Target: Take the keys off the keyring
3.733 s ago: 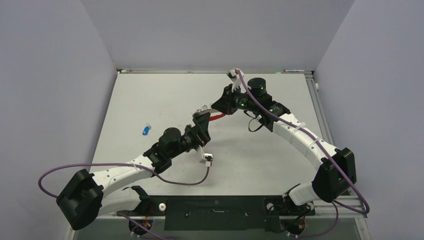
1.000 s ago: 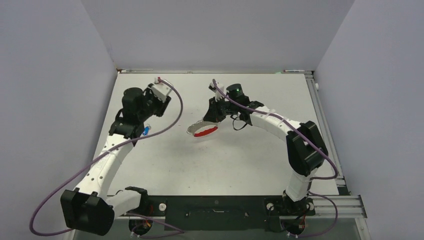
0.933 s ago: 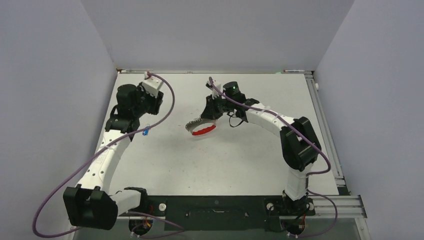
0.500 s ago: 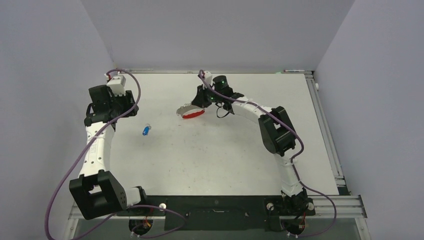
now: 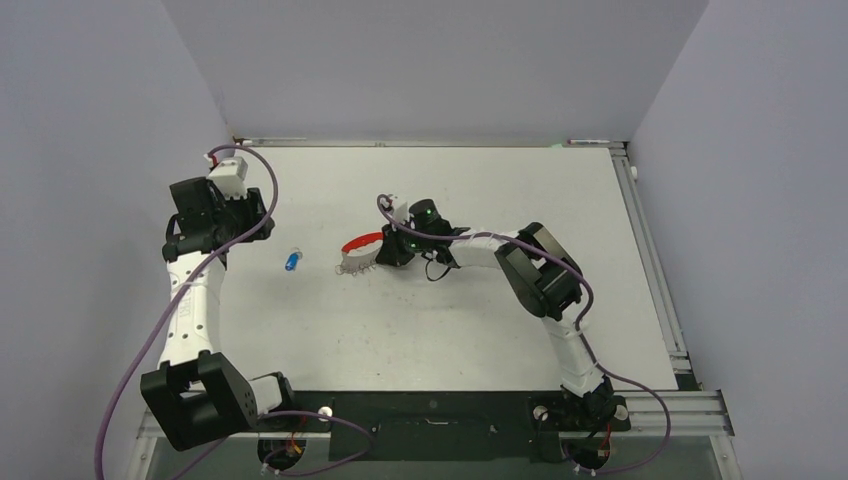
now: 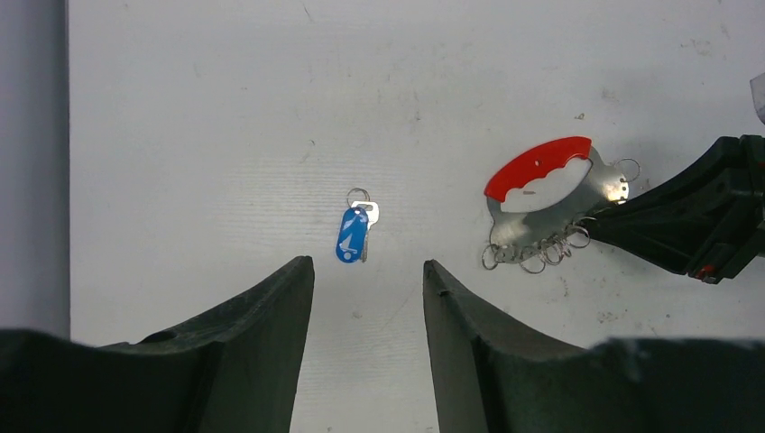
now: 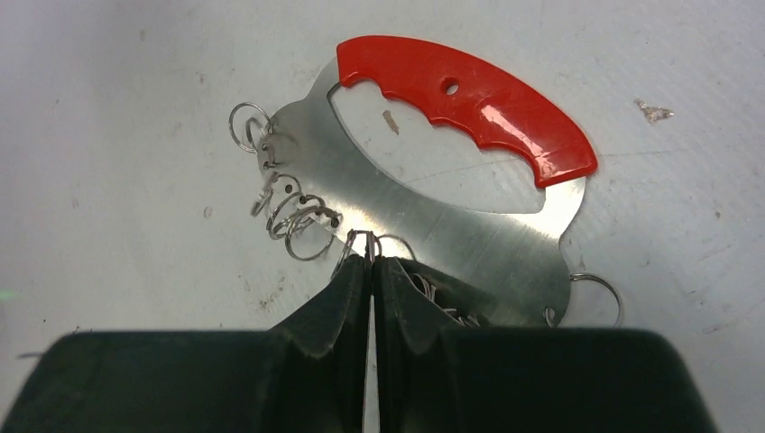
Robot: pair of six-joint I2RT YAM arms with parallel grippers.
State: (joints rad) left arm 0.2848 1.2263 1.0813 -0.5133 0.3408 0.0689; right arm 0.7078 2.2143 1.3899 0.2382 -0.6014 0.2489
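The keyring [image 7: 469, 99] is a red arc-shaped grip on a silver plate with several small wire loops [image 7: 302, 221] along one edge. It lies on the table at mid-left in the top view [image 5: 358, 243] and shows in the left wrist view [image 6: 539, 167]. My right gripper [image 7: 370, 263] is shut on one wire loop at the plate's edge; in the top view [image 5: 385, 252] it sits just right of the keyring. A blue-headed key [image 6: 353, 233] lies alone on the table [image 5: 291, 262]. My left gripper [image 6: 365, 271] is open and empty, above and near the blue key; it appears at far left from above [image 5: 240, 215].
The white table [image 5: 450, 320] is walled at the left and back. A metal rail [image 5: 650, 250] runs along its right edge. The right arm's forearm [image 5: 480, 245] lies low across the table's middle.
My right gripper has carried the keyring leftward and down onto the table. My left arm has swung from the middle to the far left, leaving the blue key lying alone.
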